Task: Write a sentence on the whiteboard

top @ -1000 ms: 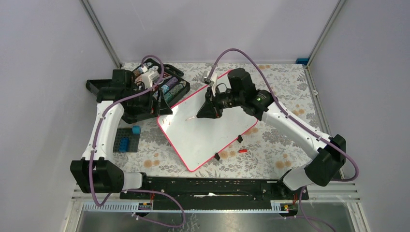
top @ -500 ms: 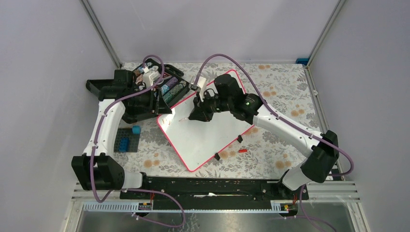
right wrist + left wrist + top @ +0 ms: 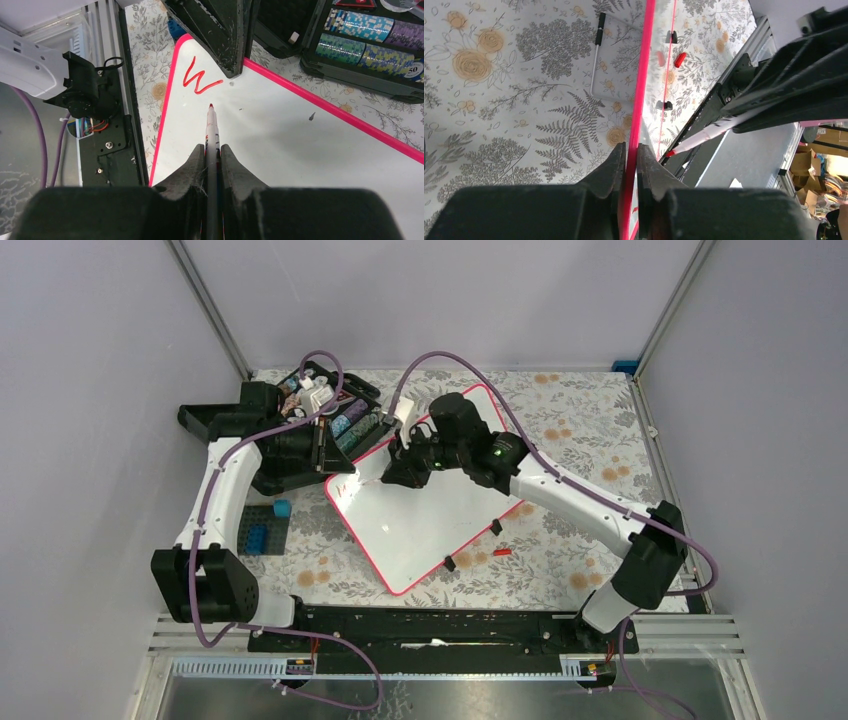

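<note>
The whiteboard (image 3: 430, 530) is tilted up from the flowered table cover (image 3: 580, 440), near the middle of the table. Its pink-red rim at the left corner is pinched between the narrowed fingers of the left gripper (image 3: 631, 150). That corner is crowded by the open black case (image 3: 355, 425) of poker chips (image 3: 360, 37), which lies just beside the board's far-left edge.

The right gripper (image 3: 212, 150) is closed on a marker (image 3: 212, 127). Its red tip is pointed at the board just beside the writing; whether the tip touches cannot be told. Of the sentence (image 3: 200, 80), only 1 red letter, a W, is seen, close to the left corner and the rim.

From there, bare white board is left open toward the right and toward the near edge, where 2 black clips (image 3: 496, 527) are fixed on the rim. A red cap (image 3: 502, 551) is seen on the cover just outside that edge. Blue blocks (image 3: 262, 533) on a dark plate are set left of the board, apart from it. The table is enclosed by grey walls (image 3: 450, 300) on 3 sides.
</note>
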Robot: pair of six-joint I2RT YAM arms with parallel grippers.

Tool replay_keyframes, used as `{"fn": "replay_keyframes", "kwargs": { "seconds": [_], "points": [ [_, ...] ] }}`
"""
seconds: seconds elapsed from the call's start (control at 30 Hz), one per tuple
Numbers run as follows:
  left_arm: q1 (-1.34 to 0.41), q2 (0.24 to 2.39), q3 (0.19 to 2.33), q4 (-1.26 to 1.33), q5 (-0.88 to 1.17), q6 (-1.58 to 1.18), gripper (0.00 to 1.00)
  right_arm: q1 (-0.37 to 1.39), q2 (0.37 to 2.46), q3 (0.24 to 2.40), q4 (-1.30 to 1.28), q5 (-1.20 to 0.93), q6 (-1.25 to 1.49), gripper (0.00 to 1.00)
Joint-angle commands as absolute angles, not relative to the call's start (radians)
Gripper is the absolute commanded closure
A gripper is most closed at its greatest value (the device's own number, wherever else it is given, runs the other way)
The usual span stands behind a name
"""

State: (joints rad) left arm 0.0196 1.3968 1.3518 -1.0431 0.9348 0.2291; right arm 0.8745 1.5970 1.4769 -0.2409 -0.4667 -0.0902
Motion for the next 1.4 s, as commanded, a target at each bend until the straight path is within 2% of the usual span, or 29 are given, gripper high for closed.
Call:
{"fn": "replay_keyframes", "kwargs": {
  "seconds": [0.0, 0.17, 1.37],
  "points": [
    [0.022, 1.406, 1.396, -1.032, 0.94, 0.267, 0.95, 0.887, 1.613, 1.537, -0.207, -0.438, -0.125, 1.0],
    [0.019, 1.406, 1.392, -1.032, 0.937, 0.269, 1.0, 0.889, 1.625, 1.556, -0.207, -0.425, -0.129, 1.0],
    [0.005, 1.384, 1.377, -1.032, 0.918, 0.28, 1.0, 0.896, 1.664, 1.564, -0.252, -0.384, -0.174, 1.0]
  ]
}}
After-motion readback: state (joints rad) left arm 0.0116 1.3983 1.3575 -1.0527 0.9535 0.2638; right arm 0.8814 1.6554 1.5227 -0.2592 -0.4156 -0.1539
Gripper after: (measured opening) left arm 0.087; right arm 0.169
